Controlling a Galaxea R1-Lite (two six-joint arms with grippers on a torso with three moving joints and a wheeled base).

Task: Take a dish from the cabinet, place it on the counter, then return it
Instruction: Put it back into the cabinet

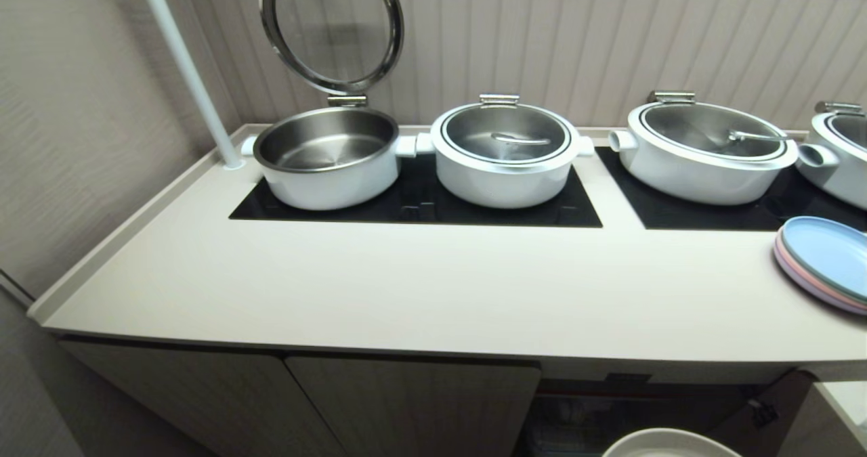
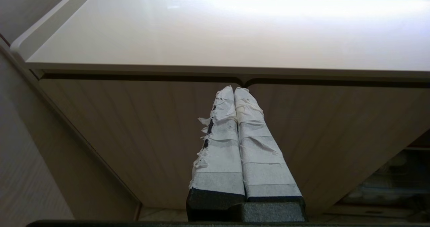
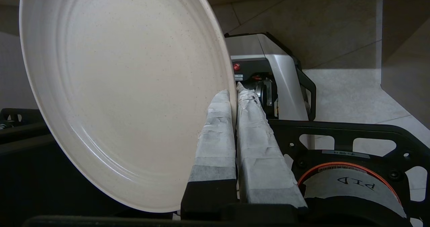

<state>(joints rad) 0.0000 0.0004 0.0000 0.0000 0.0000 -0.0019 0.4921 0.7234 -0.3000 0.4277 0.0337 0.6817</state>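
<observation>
My right gripper (image 3: 234, 97) pinches the dish (image 3: 121, 92) by its rim below the tabletop (image 1: 406, 288) edge (a tape roll (image 3: 349, 186) reads "PID"), while my left gripper (image 2: 234, 94), pressed together, faces the cabinet (image 2: 151, 126) doors.

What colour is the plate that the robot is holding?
Cream-white with fine dark speckles; the dish, pinched at its rim by the right hand, shows best in the right wrist view.
</observation>
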